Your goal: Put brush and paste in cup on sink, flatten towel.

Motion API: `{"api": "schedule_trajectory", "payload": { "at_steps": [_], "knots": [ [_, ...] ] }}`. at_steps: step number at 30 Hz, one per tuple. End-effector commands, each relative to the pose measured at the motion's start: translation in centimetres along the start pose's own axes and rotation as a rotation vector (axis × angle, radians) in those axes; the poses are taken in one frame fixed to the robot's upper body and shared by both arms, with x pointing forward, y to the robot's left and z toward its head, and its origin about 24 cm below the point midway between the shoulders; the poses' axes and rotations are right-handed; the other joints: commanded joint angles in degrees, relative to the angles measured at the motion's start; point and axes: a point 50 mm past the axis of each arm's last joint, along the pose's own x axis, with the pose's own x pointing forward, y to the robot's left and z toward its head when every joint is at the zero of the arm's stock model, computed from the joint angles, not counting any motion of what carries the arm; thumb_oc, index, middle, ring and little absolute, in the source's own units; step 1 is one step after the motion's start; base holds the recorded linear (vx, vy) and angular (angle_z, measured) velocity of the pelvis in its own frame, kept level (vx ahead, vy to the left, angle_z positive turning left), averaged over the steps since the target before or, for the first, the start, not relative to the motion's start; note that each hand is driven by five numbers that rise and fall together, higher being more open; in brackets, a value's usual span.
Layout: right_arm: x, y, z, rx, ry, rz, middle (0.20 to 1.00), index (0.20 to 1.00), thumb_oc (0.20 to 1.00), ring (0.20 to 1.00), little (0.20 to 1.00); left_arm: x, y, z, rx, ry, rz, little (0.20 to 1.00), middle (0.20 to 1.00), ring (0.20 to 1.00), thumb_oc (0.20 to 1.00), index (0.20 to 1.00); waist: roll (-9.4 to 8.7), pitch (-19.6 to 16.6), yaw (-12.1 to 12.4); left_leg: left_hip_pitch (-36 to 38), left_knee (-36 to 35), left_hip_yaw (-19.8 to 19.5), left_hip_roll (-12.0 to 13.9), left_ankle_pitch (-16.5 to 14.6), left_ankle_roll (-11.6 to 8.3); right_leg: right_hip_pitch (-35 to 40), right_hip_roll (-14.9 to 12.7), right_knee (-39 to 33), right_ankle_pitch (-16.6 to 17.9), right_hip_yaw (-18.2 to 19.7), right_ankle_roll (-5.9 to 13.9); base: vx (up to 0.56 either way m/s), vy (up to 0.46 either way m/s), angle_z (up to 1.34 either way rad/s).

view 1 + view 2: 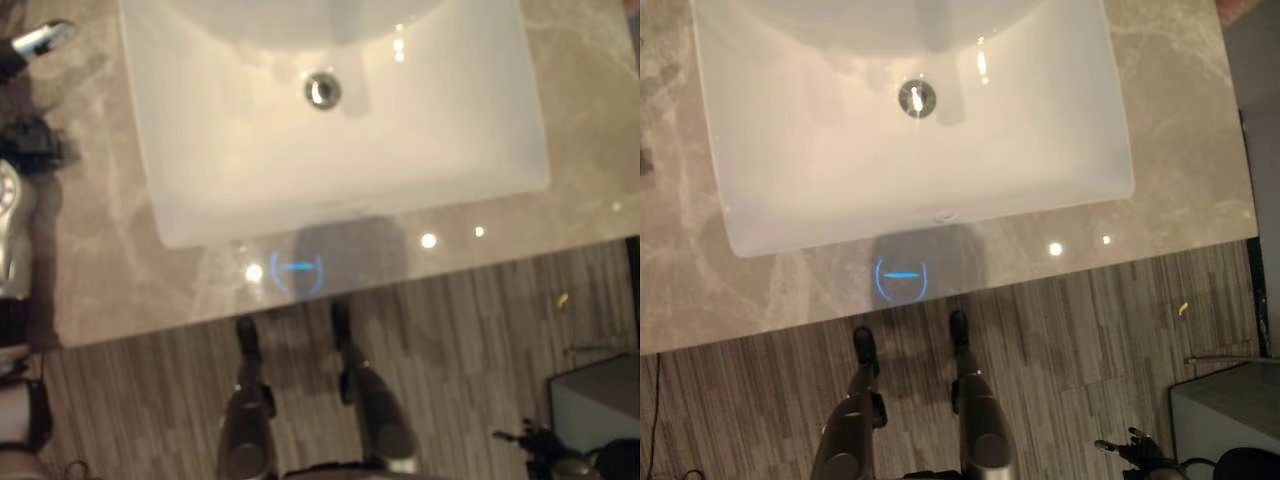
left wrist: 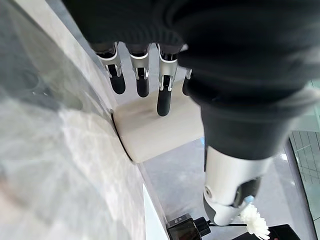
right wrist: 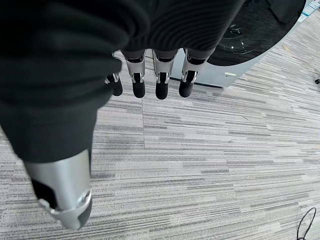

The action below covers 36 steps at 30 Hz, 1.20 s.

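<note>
Sink point(image 1: 470, 150): white basin set in the marble counter point(image 1: 1180, 120), metal drain point(image 1: 917, 98) at centre.
Left hand point(image 2: 145, 75): fingers relaxed, holding nothing, beside the counter edge.
Right hand point(image 3: 150, 80): fingers loosely straight, empty, over the striped floor point(image 3: 210, 165).
Obstructions: washing machine point(image 3: 250, 40) past right fingertips.
Unclear: dark objects point(image 1: 30, 140) at the counter's left edge, cut off.

We look down on a white basin point(image 1: 250, 190) with a metal drain point(image 1: 322, 90), set in a grey marble counter point(image 1: 110, 290). Small lamp reflections point(image 1: 428, 240) shine on the near part of the counter. Nearer to us lies a floor point(image 1: 470, 340) of grey striped planks. At the near right stands a grey box point(image 1: 592, 400). Behind the right side we see a washing machine point(image 3: 250, 35) on the same floor.
</note>
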Motion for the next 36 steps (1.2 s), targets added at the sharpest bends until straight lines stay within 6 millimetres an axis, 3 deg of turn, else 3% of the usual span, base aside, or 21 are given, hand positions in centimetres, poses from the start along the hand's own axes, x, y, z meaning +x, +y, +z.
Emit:
{"api": "schedule_trajectory", "payload": {
  "at_steps": [1, 14, 24, 28, 31, 36],
  "knots": [
    [-0.1, -0.2, -0.7, -0.001, 0.023, -0.007, 1.000, 1.000, 1.000, 1.000, 1.000, 0.7, 0.7, 0.2, 0.020, -0.037, 0.067, 1.000, 1.000, 1.000, 1.000, 1.000, -0.83, 1.66, -1.66, 0.06, 0.76, -6.48, -0.12, -2.02, 0.86, 1.01, -0.51, -0.13, 1.50, -0.34, -0.28, -0.01, -0.002, 0.11],
    [-0.1, -0.7, 0.1, 0.018, -0.008, -0.021, 1.000, 1.000, 1.000, 1.000, 1.000, 0.0, -0.1, -0.8, -0.030, -0.005, 0.068, 1.000, 1.000, 1.000, 1.000, 1.000, -0.89, 2.10, -1.63, 1.22, 0.76, -6.31, -0.03, -2.29, 0.84, 1.84, -0.45, -0.13, 1.25, 0.18, -0.49, 0.00, 0.000, 0.01],
    [-0.5, -1.5, -2.0, 0.031, 0.073, -0.046, 1.000, 1.000, 1.000, 1.000, 1.000, -7.0, -2.7, -4.8, -0.102, 0.198, -0.073, 1.000, 1.000, 1.000, 1.000, 1.000, 0.67, -3.17, 0.11, 6.24, 0.76, -5.50, 0.18, -3.06, 0.75, 7.07, -0.60, -0.13, 0.02, -0.57, -1.11, 0.00, -0.006, -0.02],
    [-0.6, -1.5, -2.7, 0.027, 0.105, -0.052, 1.000, 1.000, 1.000, 1.000, 1.000, -9.3, -2.8, -6.0, -0.117, 0.280, -0.092, 1.000, 1.000, 1.000, 1.000, 1.000, 1.51, -5.50, 0.61, 8.49, 0.76, -5.59, 0.36, -3.44, 0.59, 9.39, -0.60, -0.13, -0.84, -1.27, -1.40, 0.02, -0.015, 0.01],
    [-0.7, -1.2, -3.5, -0.002, 0.155, -0.044, 1.000, 1.000, 1.000, 1.000, 1.000, -12.5, -1.9, -7.5, -0.073, 0.399, -0.125, 1.000, 1.000, 1.000, 1.000, 1.000, 3.21, -9.56, 1.56, 12.17, 0.76, -5.41, 0.75, -3.64, 0.40, 13.26, -0.41, 0.12, -2.22, -2.05, -1.69, 0.00, -0.033, 0.02],
    [-0.7, -0.3, -4.1, 0.005, 0.184, -0.024, 1.000, 1.000, 1.000, 1.000, 1.000, -14.8, -1.4, -8.0, -0.064, 0.465, -0.139, 1.000, 1.000, 1.000, 1.000, 1.000, 4.74, -12.34, 1.95, 14.97, 0.76, -5.23, 1.39, -3.14, 0.10, 16.30, 0.25, 1.57, -3.92, -2.66, -2.35, 0.01, -0.046, 0.12]
  ]
}}
